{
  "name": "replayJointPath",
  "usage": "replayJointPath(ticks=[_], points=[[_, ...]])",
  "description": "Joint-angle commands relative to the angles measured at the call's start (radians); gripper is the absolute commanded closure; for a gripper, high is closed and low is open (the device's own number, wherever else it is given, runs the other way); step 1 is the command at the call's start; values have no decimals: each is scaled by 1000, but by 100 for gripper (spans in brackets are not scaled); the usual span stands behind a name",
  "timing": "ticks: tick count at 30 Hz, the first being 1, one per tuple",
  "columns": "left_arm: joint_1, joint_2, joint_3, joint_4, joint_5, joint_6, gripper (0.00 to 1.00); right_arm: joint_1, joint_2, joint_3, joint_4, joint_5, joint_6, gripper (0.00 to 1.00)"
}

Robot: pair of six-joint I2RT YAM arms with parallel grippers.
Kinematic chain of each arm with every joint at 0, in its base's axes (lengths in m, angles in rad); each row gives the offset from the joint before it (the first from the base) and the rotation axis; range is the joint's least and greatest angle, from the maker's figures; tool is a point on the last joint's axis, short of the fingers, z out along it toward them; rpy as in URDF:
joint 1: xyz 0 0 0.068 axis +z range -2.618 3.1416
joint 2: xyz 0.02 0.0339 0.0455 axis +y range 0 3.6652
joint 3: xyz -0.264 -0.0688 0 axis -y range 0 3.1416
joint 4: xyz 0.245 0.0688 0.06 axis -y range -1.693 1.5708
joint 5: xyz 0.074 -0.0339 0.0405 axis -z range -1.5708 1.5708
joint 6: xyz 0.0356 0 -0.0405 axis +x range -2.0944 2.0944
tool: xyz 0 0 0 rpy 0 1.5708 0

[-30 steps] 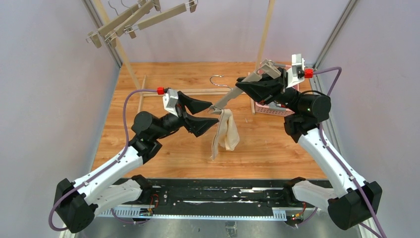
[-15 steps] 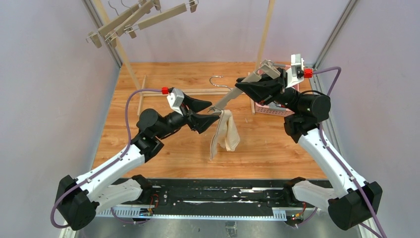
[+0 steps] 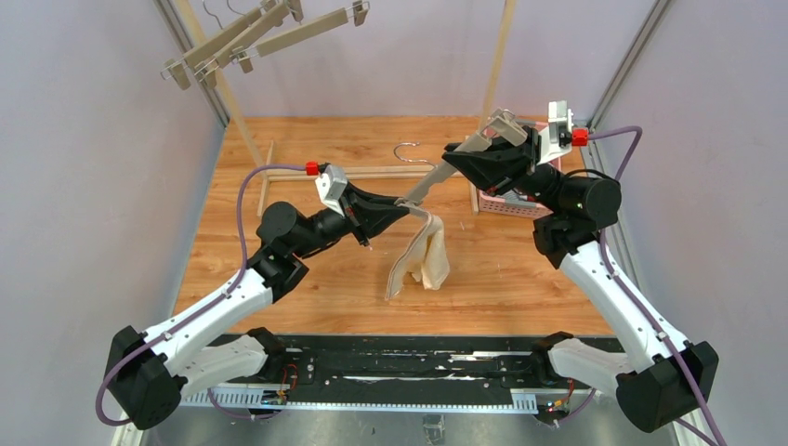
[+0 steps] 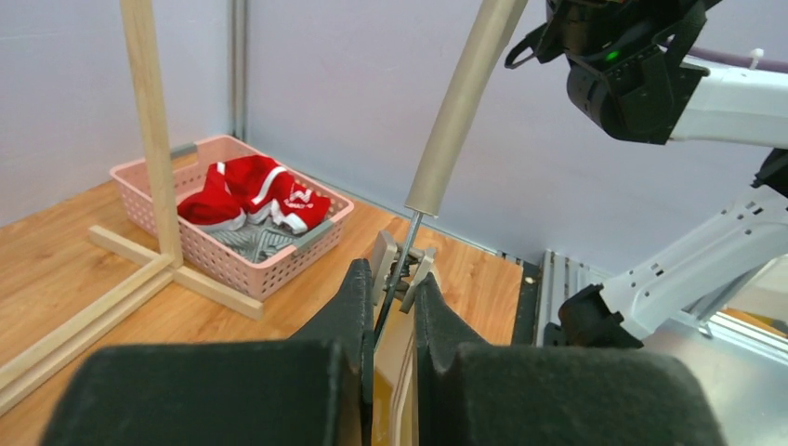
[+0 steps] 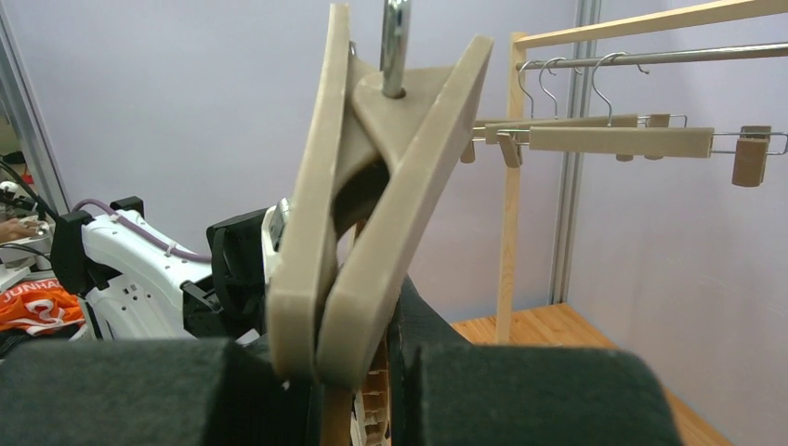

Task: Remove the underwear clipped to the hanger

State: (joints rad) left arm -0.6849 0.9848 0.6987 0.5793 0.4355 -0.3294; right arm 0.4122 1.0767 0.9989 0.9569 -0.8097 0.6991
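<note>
My right gripper (image 3: 465,160) (image 5: 362,372) is shut on the beige hanger (image 3: 437,178) and holds it slanted above the table. One of the hanger's clips (image 5: 372,204) fills the right wrist view. My left gripper (image 3: 401,206) (image 4: 395,279) is shut on the clip (image 4: 401,265) at the hanger's lower end. The cream underwear (image 3: 423,255) hangs from that end; its cloth (image 4: 398,372) shows between my left fingers. The red underwear (image 4: 251,190) and the grey striped underwear (image 4: 251,242) lie in the pink basket (image 4: 269,269).
The pink basket (image 3: 506,206) stands at the far right, under my right arm. A wooden rack post (image 3: 497,60) and floor rail (image 3: 372,172) lie behind the hanger. Spare clip hangers (image 3: 260,32) (image 5: 613,139) hang on the rail at upper left.
My left gripper moved forward onto the hanger's lower clip and went from wide open to shut. The cream underwear's lower edge swung left. The right arm stayed still.
</note>
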Motion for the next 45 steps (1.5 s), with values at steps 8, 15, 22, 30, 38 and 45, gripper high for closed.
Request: replayJointPath(ticks=[8,15,22,30,38,45], points=[[-7,-25,30,62,-18,-2,46,20,-34,6,7,-7,-15,99],[-7,-23,98,37,6,12,40,22,-54,6,-1,-14,-16,99],[-7,46,173,37,70,-16,46,27,-59,12,-1,-16,-15,99],[-7,97,197,36,125,-47,47,30,-39,30,7,-9,-15,99],[-10,103,177,37,127,-56,58,31,-17,38,29,5,-8,99],[-21,137,197,45,150,-67,78,34,-4,29,56,14,1,100]])
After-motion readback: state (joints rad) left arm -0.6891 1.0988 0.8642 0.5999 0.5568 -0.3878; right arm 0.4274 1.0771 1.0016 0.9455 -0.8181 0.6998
